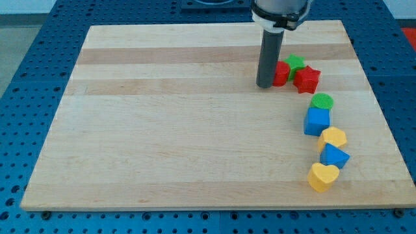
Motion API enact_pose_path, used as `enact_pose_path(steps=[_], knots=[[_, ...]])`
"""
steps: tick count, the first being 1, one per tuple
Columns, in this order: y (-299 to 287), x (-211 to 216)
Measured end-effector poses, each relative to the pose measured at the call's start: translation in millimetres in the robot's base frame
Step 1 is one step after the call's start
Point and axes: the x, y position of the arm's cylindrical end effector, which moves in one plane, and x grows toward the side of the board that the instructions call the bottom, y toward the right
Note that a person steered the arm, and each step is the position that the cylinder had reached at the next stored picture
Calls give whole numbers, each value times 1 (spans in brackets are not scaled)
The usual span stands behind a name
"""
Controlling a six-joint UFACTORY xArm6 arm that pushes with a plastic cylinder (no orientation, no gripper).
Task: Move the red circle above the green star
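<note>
The red circle (281,73) sits at the view's upper right, partly hidden behind my rod. The green star (296,62) lies just above and right of it, touching it. A red star (307,79) lies right of the red circle and below the green star. My tip (264,85) rests on the board at the red circle's left side, touching or nearly touching it.
Below the cluster a curved line of blocks runs down the right side: a green circle (322,101), a blue cube (317,121), a yellow hexagon (333,138), a blue block (334,156) and a yellow heart (322,177). The wooden board (182,130) ends near them.
</note>
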Motion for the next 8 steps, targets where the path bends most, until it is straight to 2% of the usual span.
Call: enact_pose_path(steps=[4,5,6,7,8], knots=[[5,-74],[-4,-67],[-22,-38],[-12,-28],[21,-28]])
